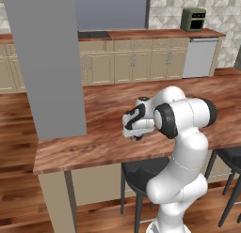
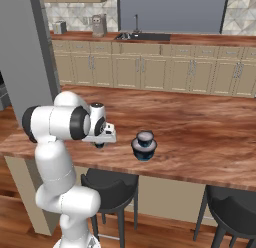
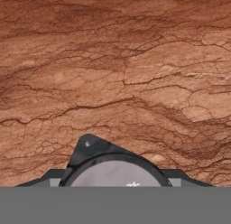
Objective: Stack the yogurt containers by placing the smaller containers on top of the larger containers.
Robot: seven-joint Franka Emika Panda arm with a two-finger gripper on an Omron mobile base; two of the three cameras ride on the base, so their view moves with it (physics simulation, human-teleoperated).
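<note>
Wood counter (image 3: 135,60), yogurt cup (image 3: 116,173) btwn fingers (image 3: 85,148)

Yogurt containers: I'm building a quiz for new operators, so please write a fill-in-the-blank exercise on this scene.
1. In the right base view, a smaller cup sits on ___ of a wider cup.
2. In that view, the gripper hangs low to the ___ of this stack.
3. The stack stands on a reddish-brown ___ counter.
Missing words: top; left; wooden.
</note>
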